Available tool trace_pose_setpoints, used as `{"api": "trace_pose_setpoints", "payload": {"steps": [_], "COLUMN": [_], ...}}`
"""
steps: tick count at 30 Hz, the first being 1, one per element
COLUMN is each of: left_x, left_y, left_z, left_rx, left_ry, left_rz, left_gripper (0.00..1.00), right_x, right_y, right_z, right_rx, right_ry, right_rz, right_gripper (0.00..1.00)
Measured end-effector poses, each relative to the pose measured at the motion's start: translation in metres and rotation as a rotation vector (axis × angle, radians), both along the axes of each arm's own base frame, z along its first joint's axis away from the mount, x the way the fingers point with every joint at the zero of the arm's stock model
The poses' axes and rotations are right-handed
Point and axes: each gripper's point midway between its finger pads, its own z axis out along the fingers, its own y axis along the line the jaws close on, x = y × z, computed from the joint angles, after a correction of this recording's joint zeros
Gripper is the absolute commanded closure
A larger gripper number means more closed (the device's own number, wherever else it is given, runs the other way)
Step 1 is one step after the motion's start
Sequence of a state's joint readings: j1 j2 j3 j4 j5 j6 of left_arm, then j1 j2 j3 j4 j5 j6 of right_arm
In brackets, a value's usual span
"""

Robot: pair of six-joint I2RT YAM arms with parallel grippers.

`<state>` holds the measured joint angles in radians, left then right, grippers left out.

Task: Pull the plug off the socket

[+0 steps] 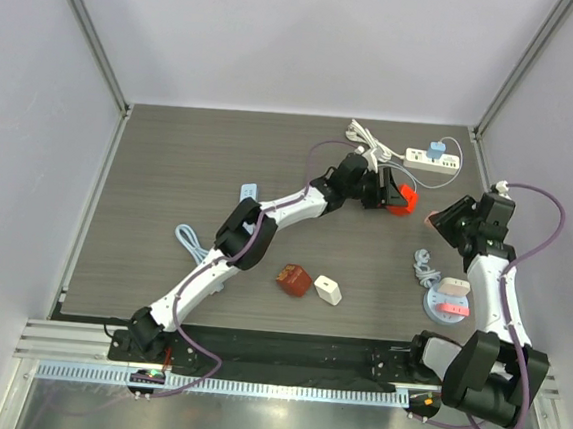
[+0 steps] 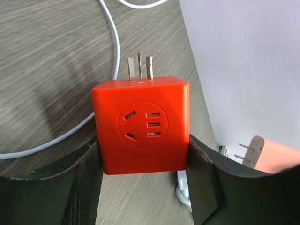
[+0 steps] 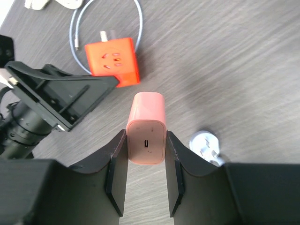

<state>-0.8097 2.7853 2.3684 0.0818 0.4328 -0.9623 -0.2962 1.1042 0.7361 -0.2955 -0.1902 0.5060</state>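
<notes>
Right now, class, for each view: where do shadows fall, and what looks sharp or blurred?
Top external: even light, hardly any shadows. Left wrist: orange socket cube sharp, soft shadow to its left, pink plug slightly soft at the corner. Right wrist: pink plug sharp, soft shadow beyond it.

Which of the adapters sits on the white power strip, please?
The light blue adapter, seated on the power strip at the far edge; the others are loose, held or on the round power strip.

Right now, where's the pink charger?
Right wrist view: the pink charger is in the right gripper's jaws, on the table's right side, near the orange cube socket the left gripper holds.
</notes>
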Motion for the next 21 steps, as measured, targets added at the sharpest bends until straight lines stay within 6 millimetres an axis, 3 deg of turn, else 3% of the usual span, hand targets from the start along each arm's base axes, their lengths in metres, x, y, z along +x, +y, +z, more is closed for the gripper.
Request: {"api": "trace_pose_setpoints", "payload": {"steps": [4,11,13,15,16,17,21], "left_x": [0.002,0.002,0.001,0.0,-0.001,-0.001,-0.002], "left_y": [0.001,0.001,0.001,0.0,0.0,0.0,0.003], "left_z": [0.0,0.0,0.0,0.0,0.0,0.0,0.001], "left_rx": [0.003,0.006,0.008,0.01,0.011,0.013,0.03], "left_ry": [-0.001,-0.008,-0.021,-0.037,-0.05,-0.061,-0.122], "left_rz": [0.005,0.003,-0.005,-0.017,-0.029,-0.036,-0.063], "left_gripper": [1.0,1.0,1.0,0.92,0.78,0.72,0.58], "right_x": [-0.006,0.002,0.001,-0.001,-0.002,-0.003,-0.017], "right_y": [-0.007,-0.019,-0.017,-0.011,-0.007,-0.001,0.026], "right_z": [0.01,0.079,0.086,0.083,0.077,0.07,0.035], "right_rx": [-0.039,-0.125,-0.129,-0.129,-0.133,-0.131,-0.117], "right_ry": [0.019,-0.093,-0.115,-0.105,-0.091,-0.074,0.027], "right_rz": [-0.028,-0.05,-0.04,-0.022,-0.01,0.008,0.087], "right_gripper": [0.99,0.99,0.99,0.99,0.99,0.99,0.99]}}
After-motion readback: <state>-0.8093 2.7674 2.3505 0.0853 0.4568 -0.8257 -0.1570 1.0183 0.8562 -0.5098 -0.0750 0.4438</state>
